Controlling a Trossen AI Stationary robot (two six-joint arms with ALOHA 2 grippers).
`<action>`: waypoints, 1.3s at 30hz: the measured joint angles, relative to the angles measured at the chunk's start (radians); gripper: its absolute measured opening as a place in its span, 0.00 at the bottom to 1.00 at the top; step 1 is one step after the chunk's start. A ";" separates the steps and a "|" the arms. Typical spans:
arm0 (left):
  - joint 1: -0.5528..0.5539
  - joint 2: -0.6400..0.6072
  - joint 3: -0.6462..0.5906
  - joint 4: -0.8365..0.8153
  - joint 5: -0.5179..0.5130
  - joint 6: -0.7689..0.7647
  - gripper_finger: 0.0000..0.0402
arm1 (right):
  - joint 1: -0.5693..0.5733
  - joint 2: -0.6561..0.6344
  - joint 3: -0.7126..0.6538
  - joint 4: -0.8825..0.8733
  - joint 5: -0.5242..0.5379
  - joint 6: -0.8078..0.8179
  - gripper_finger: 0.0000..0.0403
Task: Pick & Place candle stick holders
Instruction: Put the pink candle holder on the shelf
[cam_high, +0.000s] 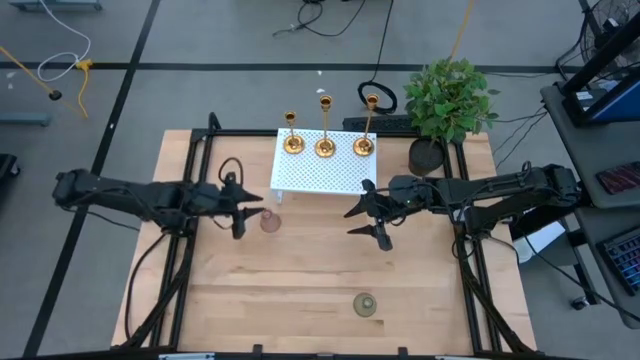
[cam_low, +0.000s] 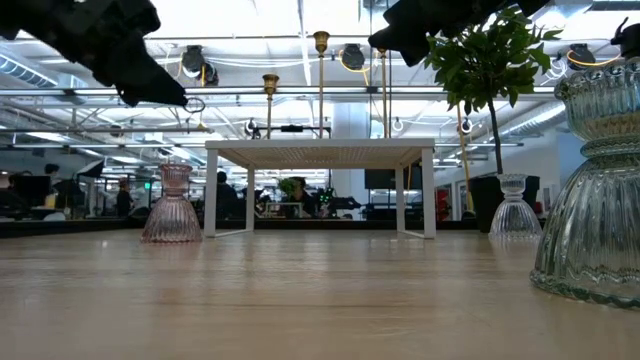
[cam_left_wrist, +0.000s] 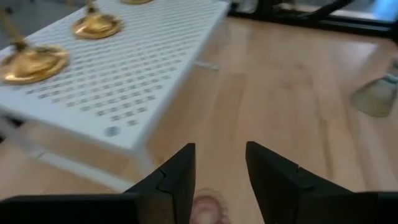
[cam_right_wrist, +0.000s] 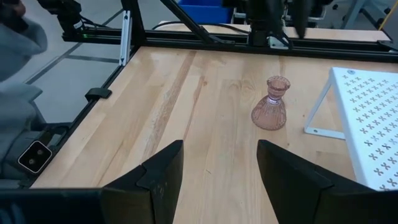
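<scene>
where ribbed, pink glass holder (cam_high: 271, 221)

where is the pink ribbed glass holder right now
In the high view, the pink ribbed glass candle holder stands on the wooden table, just off the white perforated shelf's front-left leg, beside the left gripper.

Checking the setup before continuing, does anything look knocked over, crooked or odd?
Nothing stands out. The three gold candle stick holders stand upright in a row on the white perforated shelf; the pink ribbed glass holder is upright too.
</scene>
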 joint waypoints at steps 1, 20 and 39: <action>-0.016 -0.003 -0.020 0.025 0.000 0.007 0.35 | 0.000 0.000 0.000 0.000 0.000 0.000 0.49; -0.104 -0.001 -0.295 0.370 0.000 -0.041 0.36 | 0.000 0.000 0.000 0.004 0.000 -0.003 0.49; -0.104 0.000 -0.295 0.316 -0.040 -0.131 0.37 | 0.000 0.000 0.000 0.004 0.000 -0.029 0.49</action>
